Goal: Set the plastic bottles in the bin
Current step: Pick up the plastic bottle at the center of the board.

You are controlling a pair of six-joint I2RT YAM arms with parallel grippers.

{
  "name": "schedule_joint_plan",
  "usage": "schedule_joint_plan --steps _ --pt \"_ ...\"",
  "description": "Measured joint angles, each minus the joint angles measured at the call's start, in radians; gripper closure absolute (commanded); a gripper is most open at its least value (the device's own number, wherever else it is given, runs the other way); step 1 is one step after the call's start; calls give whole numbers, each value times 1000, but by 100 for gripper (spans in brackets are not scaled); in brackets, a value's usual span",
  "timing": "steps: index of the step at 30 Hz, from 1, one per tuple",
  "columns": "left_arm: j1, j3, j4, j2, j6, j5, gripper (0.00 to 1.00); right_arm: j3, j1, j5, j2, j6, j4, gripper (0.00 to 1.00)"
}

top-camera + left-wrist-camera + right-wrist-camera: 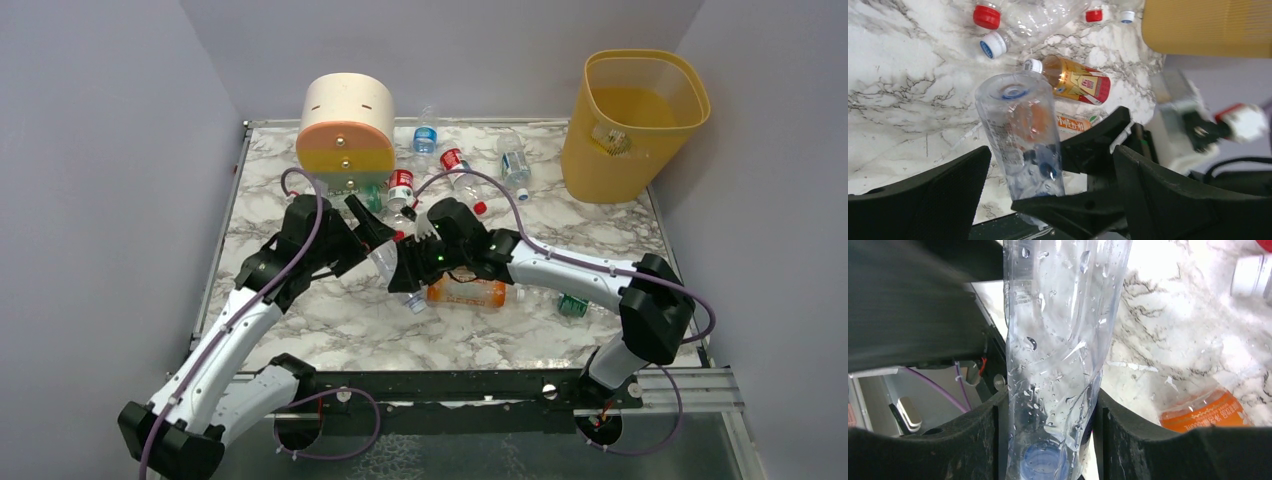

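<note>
Clear bottle pinched by right fingers; lettering on orange bottle illegible.

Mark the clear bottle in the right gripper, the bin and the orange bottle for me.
clear bottle (1053, 365), right wrist view, mid body.
bin (603, 165), top view, front wall.
orange bottle (465, 292), top view, label.

Bin cropped by top edge; clear bottle cropped at top, btm.

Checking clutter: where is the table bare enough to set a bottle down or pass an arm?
Bare: the table on the near side of the orange bottle, and the patch in front of the bin. Crowded: loose bottles right of the drawer unit.
</note>
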Motion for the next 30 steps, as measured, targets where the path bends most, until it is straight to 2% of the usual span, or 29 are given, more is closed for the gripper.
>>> schedule_joint_plan --steps 8,30 --pt "0 -23 23 -134 67 -23 1 -50 0 19 0 4 -21 59" --pt "0 -53 50 -185 167 -27 1 73 0 35 96 2 -74 60"
